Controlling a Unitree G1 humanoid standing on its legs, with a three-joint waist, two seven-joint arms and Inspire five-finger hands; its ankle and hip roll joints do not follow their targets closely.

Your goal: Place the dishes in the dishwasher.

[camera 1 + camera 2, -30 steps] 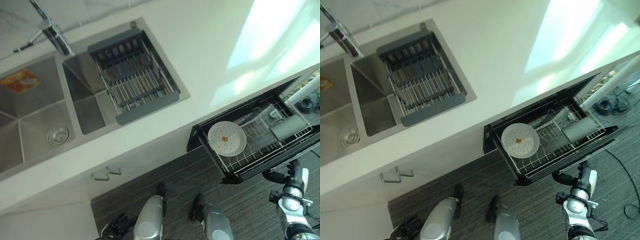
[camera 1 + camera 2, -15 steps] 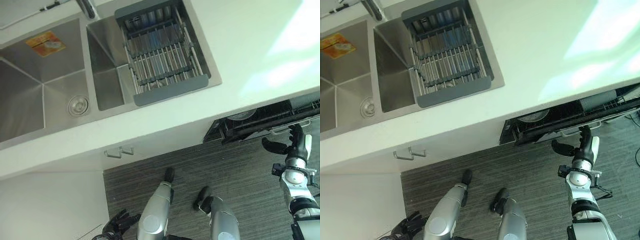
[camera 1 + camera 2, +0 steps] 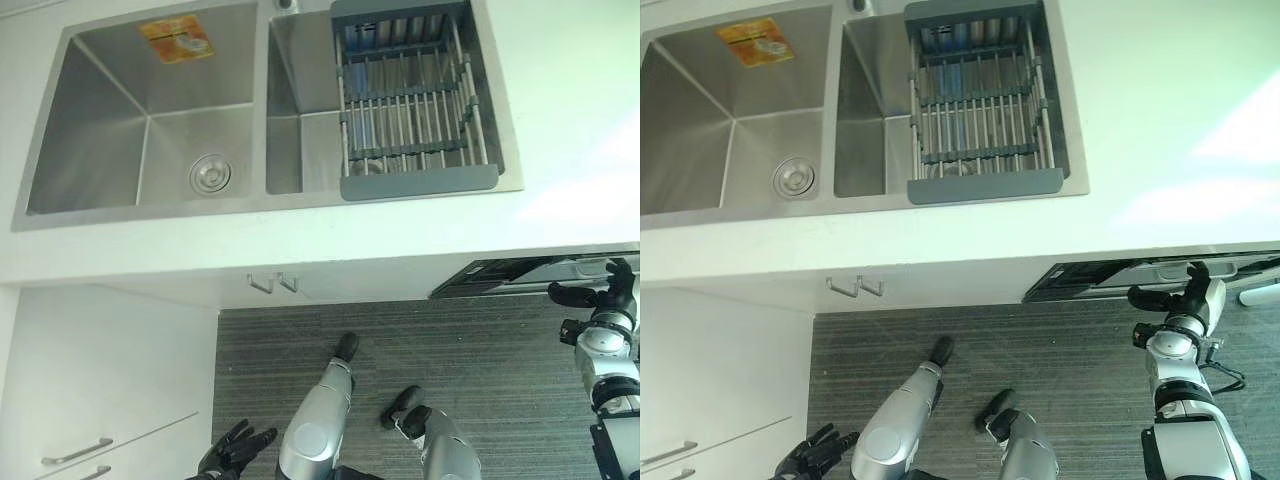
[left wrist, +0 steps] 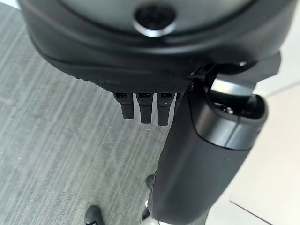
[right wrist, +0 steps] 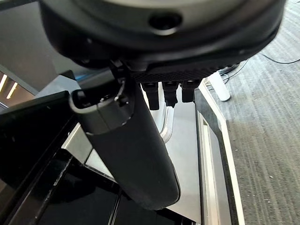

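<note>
The right hand [image 3: 1185, 300] is reaching up against the glossy black dishwasher drawer [image 3: 1110, 277], which is pushed shut under the smooth white tabletop [image 3: 1160, 130]. Its fingers [image 5: 171, 91] are hanging straight and loose, gripping nothing. The left hand [image 3: 235, 450] is hanging over the ribbed grey floor [image 3: 500, 350], fingers spread and empty. Can't make out any dishes past the fingers. A slatted grey rack [image 3: 980, 110] is sitting in the brushed steel sink [image 3: 730, 130].
</note>
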